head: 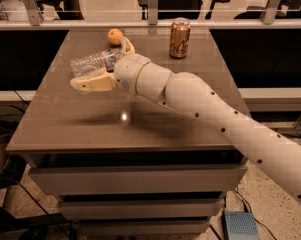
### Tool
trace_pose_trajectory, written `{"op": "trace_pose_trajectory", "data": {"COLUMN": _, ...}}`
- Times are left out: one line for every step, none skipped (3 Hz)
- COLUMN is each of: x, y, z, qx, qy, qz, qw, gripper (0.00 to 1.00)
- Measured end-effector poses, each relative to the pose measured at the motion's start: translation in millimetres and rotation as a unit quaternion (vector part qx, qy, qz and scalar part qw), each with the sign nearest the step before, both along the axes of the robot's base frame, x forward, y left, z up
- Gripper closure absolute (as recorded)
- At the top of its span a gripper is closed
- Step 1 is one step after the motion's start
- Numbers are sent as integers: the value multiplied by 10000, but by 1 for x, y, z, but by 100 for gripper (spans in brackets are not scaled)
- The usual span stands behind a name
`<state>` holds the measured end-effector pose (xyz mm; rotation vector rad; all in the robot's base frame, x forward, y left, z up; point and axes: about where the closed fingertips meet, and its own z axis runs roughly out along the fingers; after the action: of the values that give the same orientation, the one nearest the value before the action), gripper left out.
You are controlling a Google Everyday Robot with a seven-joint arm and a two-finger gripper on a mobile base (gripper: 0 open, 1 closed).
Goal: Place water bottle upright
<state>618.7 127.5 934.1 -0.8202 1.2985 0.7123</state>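
Note:
The water bottle (90,64), clear ribbed plastic with a dark label band, lies on its side at the back left of the brown table (140,129). My gripper (101,63) reaches over it from the right. One cream finger (92,84) lies along the bottle's near side. The other finger (127,46) points up behind it. The fingers are wide apart and open, with the bottle's right end between them. That end is partly hidden by my wrist.
A copper-coloured drink can (180,38) stands upright at the back right of the table. A small orange (115,36) sits behind the bottle. My white arm (225,119) crosses the table's right half. Drawers sit below the tabletop, and a railing runs behind it.

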Motion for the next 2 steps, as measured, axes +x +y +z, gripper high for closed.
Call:
{"op": "trace_pose_trajectory", "data": {"x": 3, "y": 2, "z": 2, "qx": -218, "qy": 63, "qz": 53, "qw": 9997, "gripper": 0}}
{"op": "trace_pose_trajectory", "data": {"x": 11, "y": -1, "z": 4, "qx": -562, "qy": 206, "qz": 153, "qw": 9981, "gripper": 0}}
